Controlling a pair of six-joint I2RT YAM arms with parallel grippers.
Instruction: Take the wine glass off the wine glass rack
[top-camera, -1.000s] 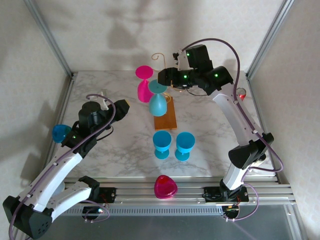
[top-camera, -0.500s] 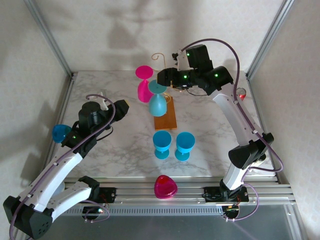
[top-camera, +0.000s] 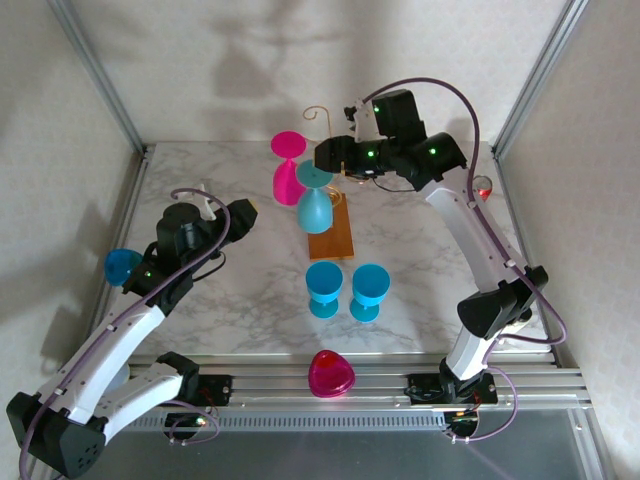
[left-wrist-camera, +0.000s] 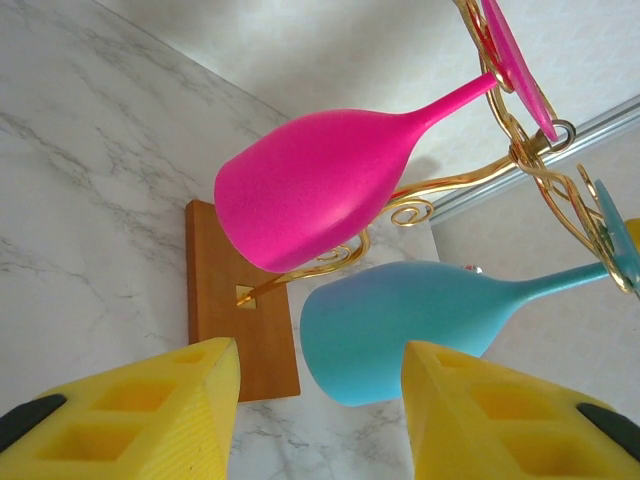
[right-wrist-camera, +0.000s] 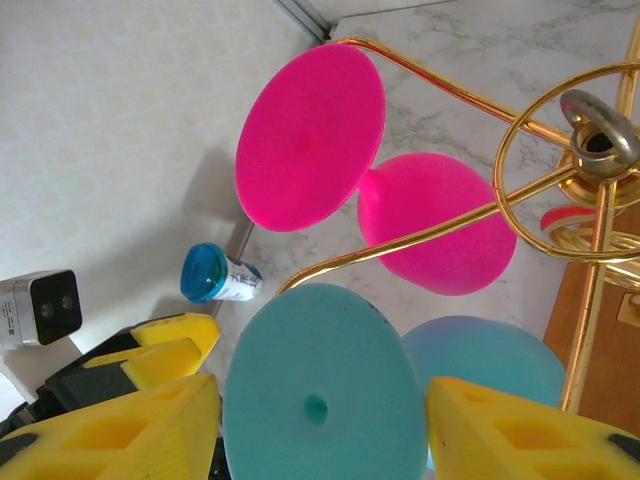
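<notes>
Hanging from the wine glass rack (top-camera: 331, 238) at the far middle of the table are a teal wine glass (top-camera: 314, 208) and, on its left, a pink wine glass (top-camera: 287, 180), bowls down and almost touching. The right gripper (right-wrist-camera: 322, 395) sits up at the teal foot (right-wrist-camera: 300, 340). Its jaws are about half spread, with a pad (right-wrist-camera: 120, 430) close to either edge of the disc. Whether they actually pinch it I cannot tell.

The back wall is close behind the rack, and two blue cups (top-camera: 346, 289) stand just near of its wooden base, so that side is tight. Bare marble lies to the left, where the left gripper (top-camera: 245, 215) hangs well apart from the rack, jaws parted on nothing. A pink cup (top-camera: 331, 373) lies at the near edge.

Nothing has shifted from a second ago: arms, glasses and cups sit exactly as they were.
</notes>
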